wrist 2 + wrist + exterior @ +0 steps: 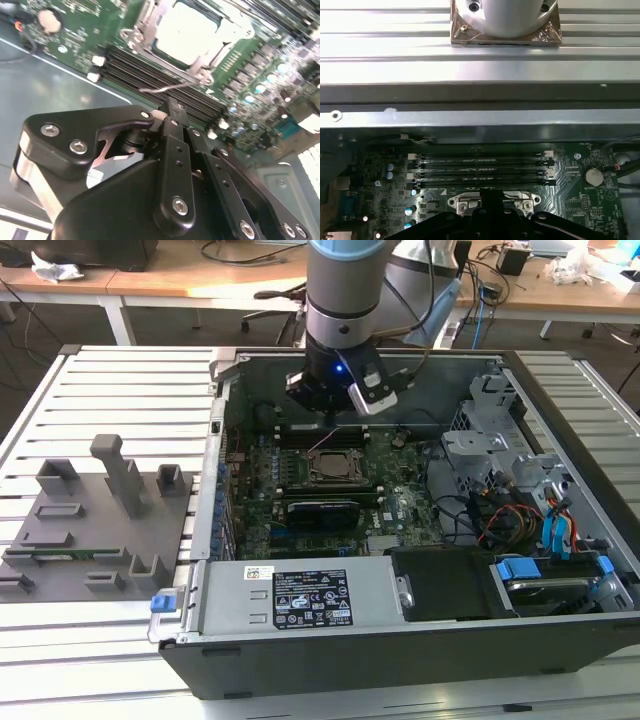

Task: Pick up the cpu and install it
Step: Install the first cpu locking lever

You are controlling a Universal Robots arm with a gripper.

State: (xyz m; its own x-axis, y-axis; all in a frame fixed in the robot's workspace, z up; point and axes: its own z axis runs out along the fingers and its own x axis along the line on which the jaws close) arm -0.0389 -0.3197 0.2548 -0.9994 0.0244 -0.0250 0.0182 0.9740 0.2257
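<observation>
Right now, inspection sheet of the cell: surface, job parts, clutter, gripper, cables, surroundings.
Surface: slatted metal table carrying an open computer case.
Job's things: cpu lies flat in the socket frame on the motherboard; pale metal top is visible in the second wrist view.
Clutter: grey fixture tray with upright blocks, at the exterior view's left of the case.
Gripper: gripper hangs above the memory slots beside the socket, fingers together, holding nothing.
Cables: red, blue and black bundle at the drive bays; thin wire lever by the socket.
Surroundings: wooden desks behind, with loose cords.
</observation>
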